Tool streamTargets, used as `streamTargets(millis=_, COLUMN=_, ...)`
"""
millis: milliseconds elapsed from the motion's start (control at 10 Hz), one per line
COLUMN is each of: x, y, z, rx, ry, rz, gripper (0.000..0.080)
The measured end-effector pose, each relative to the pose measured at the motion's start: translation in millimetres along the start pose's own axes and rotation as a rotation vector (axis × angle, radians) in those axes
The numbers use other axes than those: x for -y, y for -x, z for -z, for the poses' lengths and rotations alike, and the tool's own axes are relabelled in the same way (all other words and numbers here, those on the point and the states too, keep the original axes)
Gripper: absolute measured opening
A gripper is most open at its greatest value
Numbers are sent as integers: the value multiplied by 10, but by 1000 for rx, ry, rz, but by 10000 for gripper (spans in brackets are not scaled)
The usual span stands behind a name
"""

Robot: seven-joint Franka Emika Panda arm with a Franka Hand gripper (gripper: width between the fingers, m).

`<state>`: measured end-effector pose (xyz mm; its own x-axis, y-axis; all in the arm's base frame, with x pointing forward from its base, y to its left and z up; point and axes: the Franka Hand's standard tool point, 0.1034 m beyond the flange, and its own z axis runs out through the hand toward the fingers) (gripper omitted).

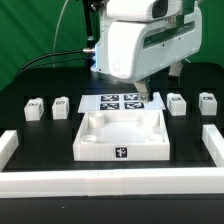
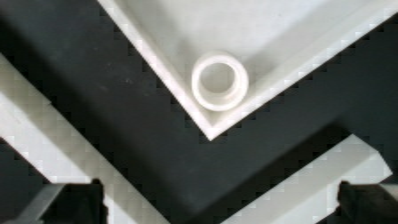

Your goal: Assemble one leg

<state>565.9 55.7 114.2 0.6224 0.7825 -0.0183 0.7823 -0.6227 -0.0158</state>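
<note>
Claw [image 2: 210,205] was released: in the wrist view its two dark fingertips [image 2: 57,205] stood wide apart with nothing between them. Beyond them lay one corner of the white tray [image 1: 95,148], with the round socket [image 2: 219,80] of that corner in plain sight, empty. In the exterior view the arm [image 1: 135,45] hung over the tray's rear edge, toward the exterior view's right, and left both of the claw's fingers in view. There was no contact between claw and tray.

All four legs lay loose on the black counter [image 1: 40,135], none gripped and none in the tray. The far-left leg [image 1: 34,108] and inner-left leg [image 1: 61,106] sat near each other, to the exterior view's left of the tray. The inner-right leg [image 1: 177,103] and far-right leg [image 1: 207,102] sat likewise on the exterior view's right. Each showed a dark tag on one face.

The marker board [image 1: 120,102] lay flat just behind the tray, between the two inner legs. The tray's front wall carried a small tag. A white rail [image 1: 110,182] ran along the counter's near edge, with shorter pieces at both sides.
</note>
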Motion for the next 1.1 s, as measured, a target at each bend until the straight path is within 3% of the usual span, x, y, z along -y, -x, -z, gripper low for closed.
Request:
streamTargets(millis=800, x=1, y=1, z=-3, rx=0, ry=0, rz=0, gripper=650)
streamTargets(millis=1100, x=45, y=160, z=-80, rx=7, ry=-5, rz=49, gripper=650)
